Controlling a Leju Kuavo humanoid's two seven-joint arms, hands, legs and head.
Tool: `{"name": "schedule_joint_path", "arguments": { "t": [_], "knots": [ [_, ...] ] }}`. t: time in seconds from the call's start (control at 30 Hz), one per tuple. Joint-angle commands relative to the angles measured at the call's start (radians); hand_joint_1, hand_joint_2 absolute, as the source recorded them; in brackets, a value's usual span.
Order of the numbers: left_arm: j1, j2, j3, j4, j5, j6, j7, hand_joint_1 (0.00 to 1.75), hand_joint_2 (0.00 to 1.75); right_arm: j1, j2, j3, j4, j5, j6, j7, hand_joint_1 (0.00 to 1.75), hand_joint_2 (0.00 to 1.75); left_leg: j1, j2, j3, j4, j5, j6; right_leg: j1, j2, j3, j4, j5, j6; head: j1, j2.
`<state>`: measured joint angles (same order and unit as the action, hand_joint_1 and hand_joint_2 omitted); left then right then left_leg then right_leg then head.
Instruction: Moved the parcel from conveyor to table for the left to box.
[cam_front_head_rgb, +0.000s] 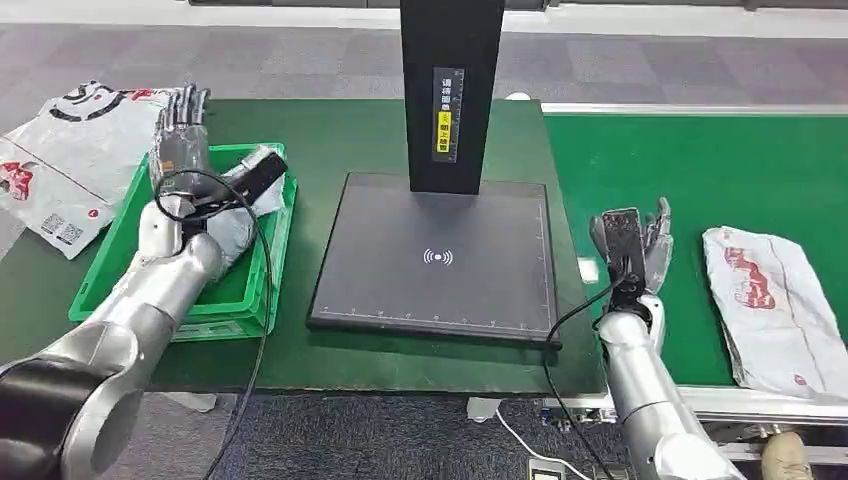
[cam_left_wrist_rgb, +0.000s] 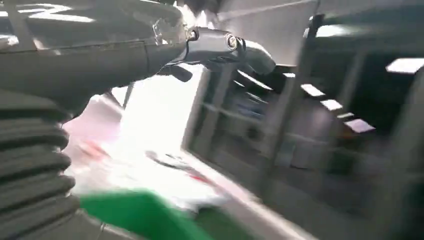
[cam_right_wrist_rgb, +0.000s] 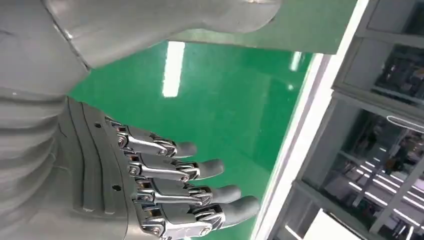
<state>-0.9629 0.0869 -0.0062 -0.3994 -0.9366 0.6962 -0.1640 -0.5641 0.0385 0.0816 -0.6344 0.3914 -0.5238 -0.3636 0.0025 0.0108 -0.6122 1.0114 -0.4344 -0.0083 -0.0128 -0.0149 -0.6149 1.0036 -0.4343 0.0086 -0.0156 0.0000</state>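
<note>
A white parcel with red print (cam_front_head_rgb: 768, 305) lies on the green conveyor belt (cam_front_head_rgb: 700, 170), to the right of my right hand (cam_front_head_rgb: 633, 240). That hand hovers at the belt's left edge, apart from the parcel, with its fingers (cam_right_wrist_rgb: 200, 170) spread and nothing in them. My left hand (cam_front_head_rgb: 180, 135) is raised over the far end of the green crate (cam_front_head_rgb: 272, 265), fingers straight and holding nothing. A grey parcel (cam_front_head_rgb: 237, 232) lies crumpled inside the crate. The left wrist view is blurred, showing my left hand (cam_left_wrist_rgb: 60, 65) above the crate (cam_left_wrist_rgb: 140, 215).
A black scanner plate (cam_front_head_rgb: 435, 255) with a tall black post (cam_front_head_rgb: 452, 90) fills the middle of the dark green table (cam_front_head_rgb: 340, 135). A white parcel lies at the table's far left, beside the crate. The conveyor's white rail (cam_right_wrist_rgb: 295, 145) runs beside my right hand.
</note>
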Motion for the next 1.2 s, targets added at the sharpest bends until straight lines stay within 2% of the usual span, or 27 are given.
{"name": "schedule_joint_path", "arguments": {
  "t": [0.03,0.07,0.1,0.17,0.23,0.33,0.4,0.47,0.67,0.83,0.93,1.07,1.13,1.17,1.2],
  "knots": [
    [-0.109,-0.136,0.506,0.063,0.430,-0.289,-0.189,0.00,0.00,-0.042,-0.036,0.042,0.084,-0.021,0.006,-0.026,0.00,1.75,0.001,-0.002,0.000,0.001,-0.001,0.000,0.001,0.000,0.001,0.000,0.000,0.000,0.000,0.000],
    [-0.106,-0.145,0.503,0.070,0.477,-0.394,-0.182,0.00,1.75,-0.043,-0.041,0.044,0.087,-0.024,0.008,-0.030,0.00,1.75,0.001,-0.003,0.000,0.001,-0.001,0.000,0.001,-0.001,0.002,-0.001,0.000,0.000,0.000,0.000],
    [-0.100,-0.156,0.491,0.071,0.485,-0.415,-0.175,0.00,1.75,-0.044,-0.044,0.044,0.089,-0.027,0.010,-0.032,0.00,1.75,0.001,-0.003,0.001,0.000,0.000,0.000,0.001,-0.001,0.003,-0.001,-0.001,0.000,0.000,0.000],
    [-0.091,-0.173,0.516,0.074,0.591,-0.615,-0.155,0.00,1.75,-0.051,-0.046,0.048,0.099,-0.027,0.018,-0.034,0.00,1.75,0.001,-0.005,0.002,0.000,0.000,0.000,0.001,-0.002,0.004,-0.002,-0.001,0.000,0.000,0.000],
    [-0.071,-0.191,0.501,0.067,0.605,-0.615,-0.167,0.00,1.75,-0.056,-0.046,0.048,0.105,-0.028,0.018,-0.035,0.00,1.75,0.001,-0.004,0.003,-0.001,0.000,0.000,0.000,-0.002,0.004,-0.002,0.000,0.000,0.000,0.000],
    [-0.033,-0.221,0.416,0.069,0.626,-0.791,-0.167,0.00,1.75,-0.074,-0.031,0.062,0.122,-0.015,0.021,-0.033,0.00,1.75,0.001,-0.006,0.002,-0.001,0.000,0.001,0.001,-0.004,0.004,-0.003,-0.001,0.000,0.000,0.000],
    [-0.011,-0.252,0.359,0.077,0.608,-0.834,-0.166,0.00,1.75,-0.087,-0.018,0.072,0.130,-0.005,0.020,-0.027,0.00,1.75,0.001,-0.006,0.003,-0.002,0.000,0.001,0.000,-0.004,0.006,-0.004,0.000,0.000,0.000,0.000],
    [0.002,-0.271,0.334,0.076,0.622,-0.816,-0.177,0.00,1.75,-0.095,-0.010,0.076,0.138,0.000,0.014,-0.020,0.00,1.75,-0.001,-0.004,0.003,-0.002,0.000,0.001,-0.001,-0.002,0.005,-0.003,0.000,0.000,0.000,0.000],
    [-0.002,-0.257,0.305,0.076,0.629,-0.841,-0.166,0.00,1.75,-0.094,-0.012,0.076,0.138,-0.002,0.023,-0.026,0.00,1.75,-0.002,-0.003,0.000,0.000,-0.001,0.001,-0.001,-0.002,0.001,-0.001,0.000,0.000,0.000,0.000],
    [0.068,-0.348,0.186,0.076,0.606,-0.853,-0.192,0.00,1.75,-0.094,-0.002,0.096,0.145,0.037,-0.016,0.000,0.00,1.75,-0.002,-0.002,0.001,-0.001,-0.001,0.001,-0.002,-0.001,0.002,-0.001,0.000,0.000,0.000,0.000],
    [0.091,-0.391,0.113,0.076,0.582,-0.821,-0.210,0.00,1.75,-0.078,-0.019,0.110,0.157,0.073,-0.058,0.019,0.00,1.75,-0.001,-0.008,0.002,-0.001,-0.001,0.001,-0.001,-0.006,0.005,-0.003,-0.001,0.000,0.000,0.000],
    [0.118,-0.416,0.026,0.070,0.583,-0.760,-0.249,0.00,1.75,-0.080,-0.052,0.112,0.191,0.194,-0.174,0.117,0.00,1.75,-0.001,-0.007,0.001,-0.001,-0.001,0.002,-0.001,-0.006,0.004,-0.003,-0.001,0.000,0.000,0.000],
    [0.132,-0.429,0.007,0.073,0.613,-0.735,-0.250,0.00,1.75,-0.041,-0.063,-0.028,0.137,0.406,-0.174,0.206,0.00,1.75,-0.002,-0.007,0.000,-0.001,-0.001,0.002,-0.002,-0.006,0.003,-0.003,-0.001,0.000,0.000,0.000],
    [0.135,-0.432,0.001,0.073,0.622,-0.724,-0.252,0.00,1.75,-0.035,-0.060,-0.086,0.134,0.456,-0.174,0.204,0.00,1.75,-0.002,-0.009,0.001,-0.002,0.000,0.002,-0.002,-0.008,0.005,-0.004,-0.001,0.000,0.000,0.000],
    [0.138,-0.436,-0.013,0.082,0.652,-0.729,-0.230,0.00,1.75,-0.016,-0.068,-0.182,0.112,0.589,-0.174,0.248,0.00,1.75,-0.002,-0.011,0.003,-0.002,-0.001,0.002,-0.001,-0.009,0.007,-0.005,-0.002,0.000,0.000,0.000]
  ]
}}
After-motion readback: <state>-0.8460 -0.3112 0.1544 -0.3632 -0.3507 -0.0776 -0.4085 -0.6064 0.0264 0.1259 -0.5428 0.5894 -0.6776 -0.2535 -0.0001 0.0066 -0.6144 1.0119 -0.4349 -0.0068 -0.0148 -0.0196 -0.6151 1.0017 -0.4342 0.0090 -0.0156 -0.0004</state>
